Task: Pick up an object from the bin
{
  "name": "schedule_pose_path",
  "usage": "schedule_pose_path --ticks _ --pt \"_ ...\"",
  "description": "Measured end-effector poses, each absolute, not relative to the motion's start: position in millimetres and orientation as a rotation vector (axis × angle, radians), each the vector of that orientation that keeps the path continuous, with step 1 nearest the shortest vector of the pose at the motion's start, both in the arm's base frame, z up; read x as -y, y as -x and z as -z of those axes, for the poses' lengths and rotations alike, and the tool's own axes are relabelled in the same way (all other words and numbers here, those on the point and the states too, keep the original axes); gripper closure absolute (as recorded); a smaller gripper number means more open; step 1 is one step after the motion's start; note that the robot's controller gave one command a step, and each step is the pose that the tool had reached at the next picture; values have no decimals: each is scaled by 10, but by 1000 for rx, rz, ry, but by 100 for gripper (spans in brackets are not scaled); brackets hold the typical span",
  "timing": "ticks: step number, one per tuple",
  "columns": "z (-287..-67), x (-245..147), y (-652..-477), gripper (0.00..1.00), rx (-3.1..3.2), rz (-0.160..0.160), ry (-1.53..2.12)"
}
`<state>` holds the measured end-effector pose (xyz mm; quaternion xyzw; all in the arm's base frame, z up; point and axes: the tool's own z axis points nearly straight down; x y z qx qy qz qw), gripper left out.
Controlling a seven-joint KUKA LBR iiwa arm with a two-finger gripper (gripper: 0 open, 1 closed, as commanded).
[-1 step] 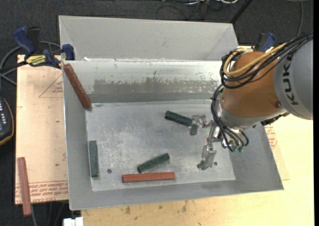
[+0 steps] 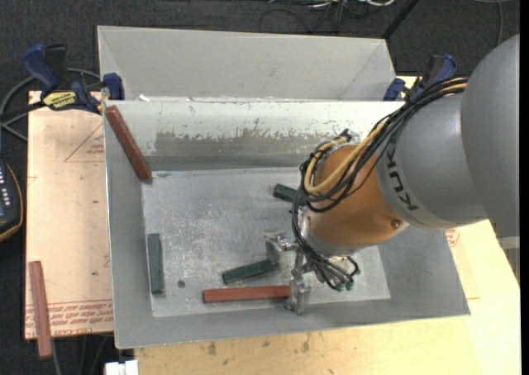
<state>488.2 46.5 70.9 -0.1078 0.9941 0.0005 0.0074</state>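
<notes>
Scene: 1 grey metal bin (image 2: 248, 138), seen from above, with 5 small bars spread loosely over its floor.
Arm: a thick grey robot arm (image 2: 467, 150) reaches in from the right, with an orange cover (image 2: 355, 204) at its wrist and a bundle of cables looped over it.
Hand: the hand (image 2: 296, 297) points down into the bin's front right part, close to the floor.
Hand state: I cannot tell whether it is wide or narrow, or whether it holds anything.
Nearest thing: a long reddish-brown bar (image 2: 246, 294) lies flat along the front wall, and its right end meets the tip of the hand.
Next nearest: a short dark green bar (image 2: 248, 270) lies slanted just behind the reddish-brown one, its right end beside the hand.
Half hidden: a dark green piece (image 2: 286, 192) shows at the edge of the orange cover, toward the back.
Far left: a second dark green bar (image 2: 154, 263) lies along the left wall, well apart from the hand.
Back left corner: a leaning reddish-brown bar (image 2: 128, 144) rests tilted against the wall.
</notes>
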Motion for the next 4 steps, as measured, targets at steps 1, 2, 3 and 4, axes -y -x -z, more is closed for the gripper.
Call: schedule_pose_path --ticks 1,2,3,4 --pt "-723 -458 -4865 100 -3117 -2 335" --pt "-722 -458 -4864 100 -3118 -2 336" --pt "-1274 -653 -5397 100 -3117 -2 288" --pt "-2224 -671 -5543 100 -3120 -2 242"
